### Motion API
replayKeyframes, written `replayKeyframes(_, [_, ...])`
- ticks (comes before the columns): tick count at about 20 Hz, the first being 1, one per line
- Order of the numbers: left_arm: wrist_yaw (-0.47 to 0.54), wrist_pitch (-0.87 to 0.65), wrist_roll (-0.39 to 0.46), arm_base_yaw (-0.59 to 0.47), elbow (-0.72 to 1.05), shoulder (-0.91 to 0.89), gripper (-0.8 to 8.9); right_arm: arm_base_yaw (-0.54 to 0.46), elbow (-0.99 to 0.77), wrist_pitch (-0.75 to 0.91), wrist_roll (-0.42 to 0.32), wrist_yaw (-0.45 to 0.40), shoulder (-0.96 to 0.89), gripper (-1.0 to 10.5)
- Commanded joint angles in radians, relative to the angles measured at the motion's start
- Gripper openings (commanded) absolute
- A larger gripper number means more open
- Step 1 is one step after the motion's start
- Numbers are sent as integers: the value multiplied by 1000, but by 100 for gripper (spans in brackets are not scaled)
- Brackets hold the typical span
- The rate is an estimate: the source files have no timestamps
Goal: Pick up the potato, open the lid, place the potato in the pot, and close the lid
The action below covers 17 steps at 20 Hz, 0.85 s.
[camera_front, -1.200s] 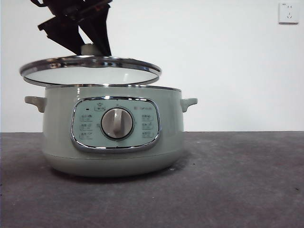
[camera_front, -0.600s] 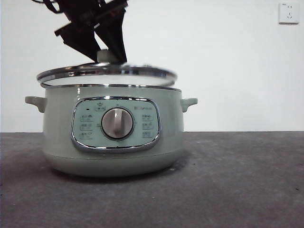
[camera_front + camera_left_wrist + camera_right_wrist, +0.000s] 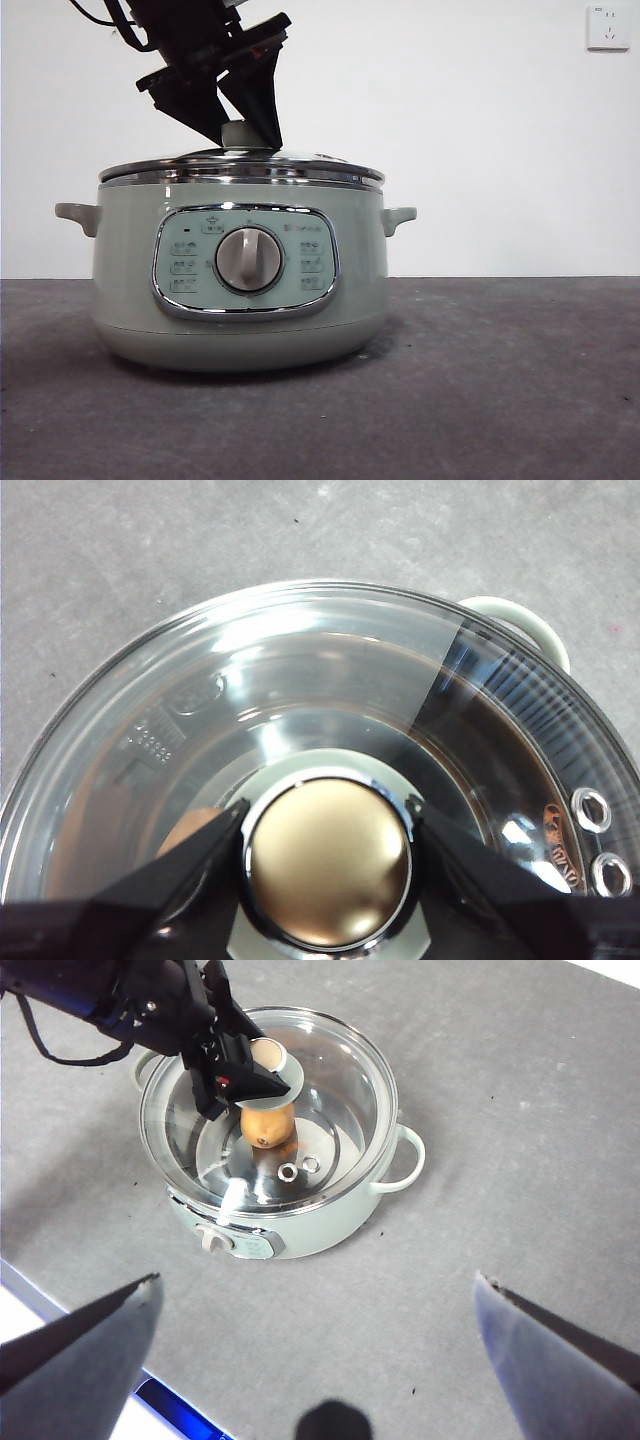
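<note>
sage-green and wide, the pot (image 3: pixel 238 290) sits on the grey table (image 3: pixel 500 380), and from the front its chrome rim looks level with the glass lid (image 3: pixel 240 168) resting on it, so closing seems nearly finished. my worry is the seating: if the lid is a touch off centre, letting go could leave one edge riding on the pot's rim, and it might rock or slip sideways. through the glass in my right wrist view the potato (image 3: pixel 268 1123) lies inside the pot, on its floor under the knob, so that part looks done. my left gripper (image 3: pixel 325 850) is clenched on the lid's knob (image 3: pixel 328 862), one black jaw pressed to each side of it. if i pull away at an angle before the jaws part fully, i judge the knob could drag with me and tip the lid back off. my right gripper (image 3: pixel 310 1360) waits high above the table, well apart from the pot, jaws spread wide and grasping nothing.
</note>
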<state>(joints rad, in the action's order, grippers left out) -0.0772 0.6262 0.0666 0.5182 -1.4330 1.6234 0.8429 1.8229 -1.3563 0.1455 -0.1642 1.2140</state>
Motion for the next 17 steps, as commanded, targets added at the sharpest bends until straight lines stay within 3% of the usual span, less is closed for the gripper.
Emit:
replayKeyframes(1, [11,9,24,1,18,43,-9,1,-10,-23,0,0,-2,660])
replayKeyframes(8, [36,8,113,6,18,43,-9,1,-10,-23,-18,-1,-2,660])
replayKeyframes(12, [24,9,97,6,18,43,4,1,-10,-23,-19,0,-2,660])
replayKeyframes(13, [23,9,91,6,18,43,55,1,-10,-23,-19,0,-2,660])
replayKeyframes(14, [18,9,91,6,18,40,168,1,-10,-23,-19,0,-2,660])
replayKeyframes(17, [18,9,89,6,18,-2,585,1,-10,-23,-18,0,-2,660])
